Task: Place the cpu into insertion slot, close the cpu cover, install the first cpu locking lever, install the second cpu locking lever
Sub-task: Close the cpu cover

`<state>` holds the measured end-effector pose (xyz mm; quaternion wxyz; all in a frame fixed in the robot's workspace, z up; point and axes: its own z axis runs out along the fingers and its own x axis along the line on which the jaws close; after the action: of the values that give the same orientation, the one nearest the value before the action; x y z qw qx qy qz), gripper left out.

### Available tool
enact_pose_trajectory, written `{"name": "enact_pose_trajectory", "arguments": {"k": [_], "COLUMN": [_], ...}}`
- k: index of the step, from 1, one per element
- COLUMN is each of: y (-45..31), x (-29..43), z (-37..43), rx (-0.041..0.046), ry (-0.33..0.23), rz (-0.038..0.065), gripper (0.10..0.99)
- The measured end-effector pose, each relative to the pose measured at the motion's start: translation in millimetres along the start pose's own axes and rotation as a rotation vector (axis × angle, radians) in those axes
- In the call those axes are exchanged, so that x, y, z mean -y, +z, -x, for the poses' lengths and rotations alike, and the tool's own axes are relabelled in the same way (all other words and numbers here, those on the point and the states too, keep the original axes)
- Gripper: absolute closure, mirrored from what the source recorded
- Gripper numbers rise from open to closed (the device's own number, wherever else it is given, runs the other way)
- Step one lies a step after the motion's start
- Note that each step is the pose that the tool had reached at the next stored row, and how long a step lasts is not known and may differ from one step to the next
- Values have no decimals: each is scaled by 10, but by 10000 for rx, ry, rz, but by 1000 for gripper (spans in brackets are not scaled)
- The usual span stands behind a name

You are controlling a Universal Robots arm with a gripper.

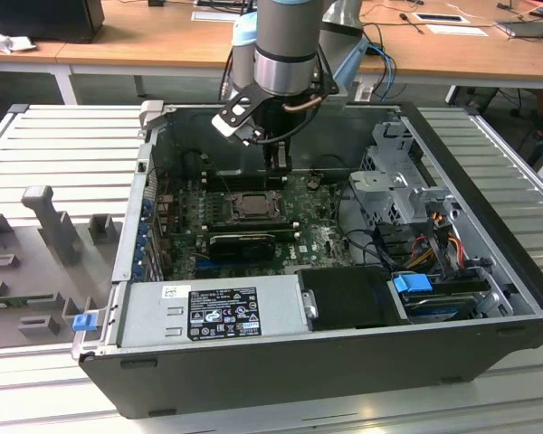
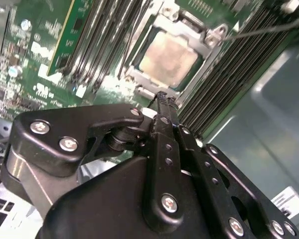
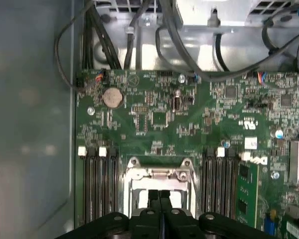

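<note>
Leftmost, exterior view: ribbed table [image 1: 63,145] bearing the open case [image 1: 131,226], which lies on its side so the board faces up towards the arm. Lower left of centre: power supply [image 1: 217,309]. Centre of frame: slot [image 1: 233,202] on the green board. Just right of and above it: gripper [image 1: 277,166], hanging straight down into the case. Right: drive cage [image 1: 394,176] with loose cables. Second wrist view, upper centre: cpu [image 2: 168,59] seated in the slot, its pale top showing through the window of the cover [image 2: 139,78], which appears to lie flat around it. Centre: gripper fingers pinched together on nothing, tips low at the slot's edge, probably clenched to serve as one narrow pusher. Right: memory slots [image 2: 229,69]. Upper right: thin rod [image 2: 261,29], possibly a locking lever; whether it is latched cannot be told.
</note>
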<state>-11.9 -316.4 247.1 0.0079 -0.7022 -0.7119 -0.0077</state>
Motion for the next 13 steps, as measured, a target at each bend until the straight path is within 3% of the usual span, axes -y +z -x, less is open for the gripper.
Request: {"name": "enact_pose_trajectory", "arguments": {"k": [13], "y": [85], "x": [318], "z": [-2], "rx": [0], "ry": [-161], "rz": [-1], "gripper": [980]}}
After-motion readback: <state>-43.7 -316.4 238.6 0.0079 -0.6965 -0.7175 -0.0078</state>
